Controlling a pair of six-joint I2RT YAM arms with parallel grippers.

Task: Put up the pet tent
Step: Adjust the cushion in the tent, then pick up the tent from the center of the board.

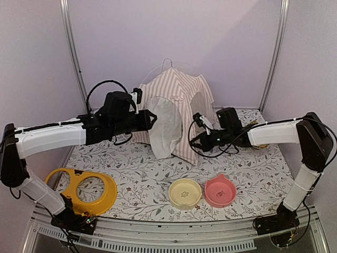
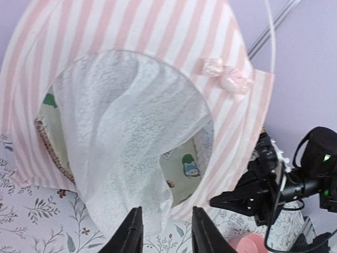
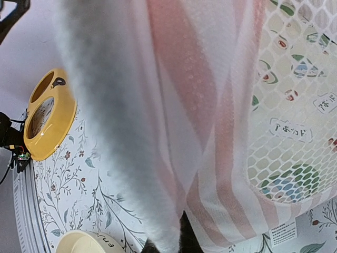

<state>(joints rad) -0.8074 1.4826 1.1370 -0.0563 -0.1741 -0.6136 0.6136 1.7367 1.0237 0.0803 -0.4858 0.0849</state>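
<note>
The pet tent [image 1: 179, 103], pink-and-white striped, stands at the back middle of the table with a thin clear pole arching over its top. A white mesh flap [image 1: 166, 129] hangs across its round front opening [image 2: 131, 132]. My left gripper [image 1: 154, 117] is level with that flap, and its jaws [image 2: 166, 232] stand open at the flap's left edge. My right gripper [image 1: 195, 138] is at the tent's right front corner. It [image 3: 179, 240] is shut on a fold of the striped fabric [image 3: 210, 158], which hides most of its fingers.
A yellow two-hole bowl holder [image 1: 81, 190] lies at the near left. A cream bowl [image 1: 185, 193] and a pink bowl [image 1: 220, 191] sit at the near middle. The floral cloth [image 1: 137, 168] covers the table. Metal frame poles [image 1: 73, 52] rise at the back corners.
</note>
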